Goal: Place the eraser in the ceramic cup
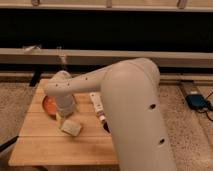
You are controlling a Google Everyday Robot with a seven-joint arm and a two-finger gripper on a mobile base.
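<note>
My gripper [65, 112] hangs down from the wrist over the left part of the wooden table [40, 145], between the orange bowl [48, 105] and the beige block [71, 128]. My white arm covers much of the table. A small black piece, the eraser [106, 127], peeks out at the arm's edge just below the long white stick [97, 104]. The white ceramic cup does not show; the arm or wrist may hide it. I cannot tell whether the gripper holds anything.
The beige block lies just right of and below the gripper. The white stick lies in the table's middle. A long rail runs behind the table. A blue device [197, 101] with a cable lies on the floor at right.
</note>
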